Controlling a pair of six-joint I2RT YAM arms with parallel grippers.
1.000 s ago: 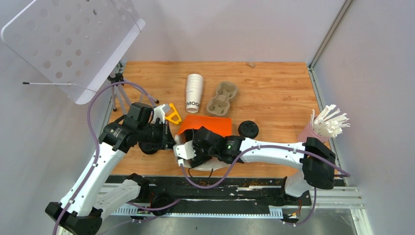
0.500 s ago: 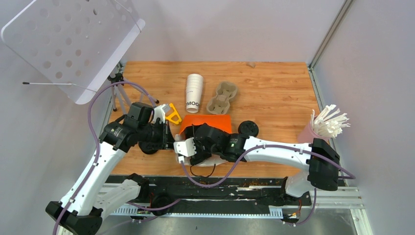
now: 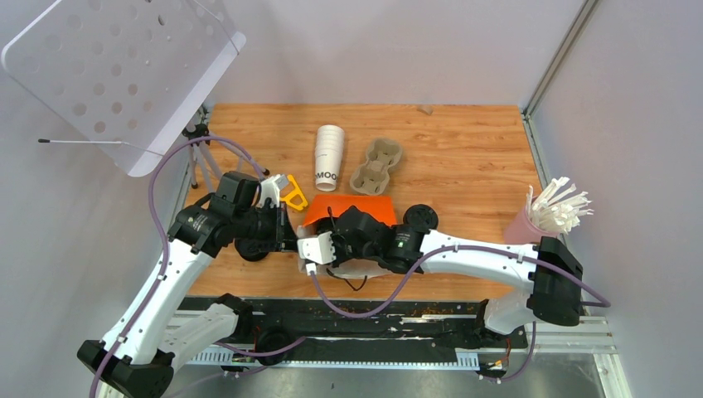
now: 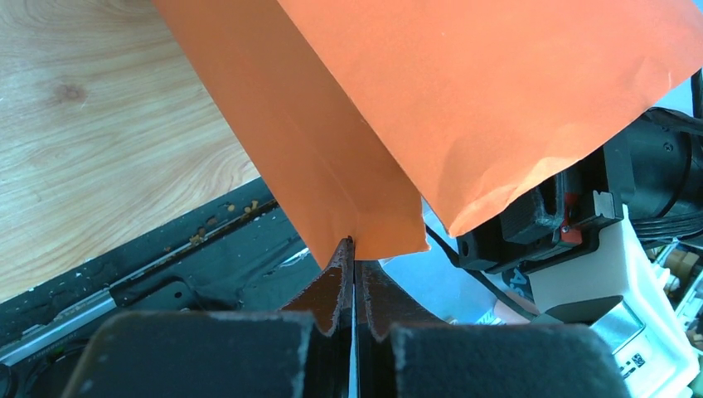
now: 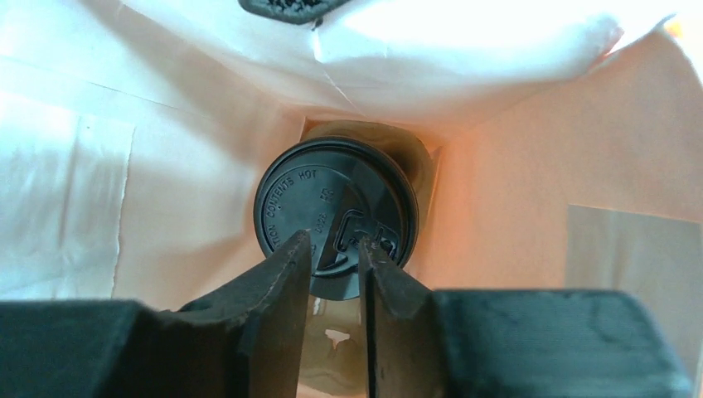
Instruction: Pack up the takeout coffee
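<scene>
Two wrist views carry most of what can be told, since the top view hides the key parts. From above, the takeout coffee cannot be seen at all: the orange bag (image 3: 352, 207) and the right arm's wrist cover it.

The right wrist view looks down into the bag's pale interior, where the takeout coffee (image 5: 323, 195) stands at the bottom, showing only its round black lid (the cup's side and lettering are out of sight). The right gripper (image 5: 336, 245) hangs inside the bag over the lid's near edge, its fingers a narrow gap apart with the lid and some brown cardboard showing beyond them. Whether the tips touch the lid I cannot tell.

The left wrist view shows what neither other view does: the left gripper (image 4: 354, 249) is pressed together on a folded corner of the bag's orange edge, holding it off the wooden surface (image 3: 464, 157).

Only the top view shows the rest: a stack of white cups (image 3: 328, 156) lying beside a cardboard carrier (image 3: 376, 166), and a loose black lid (image 3: 421, 218) just right of the bag, partly cut off by the right arm.
</scene>
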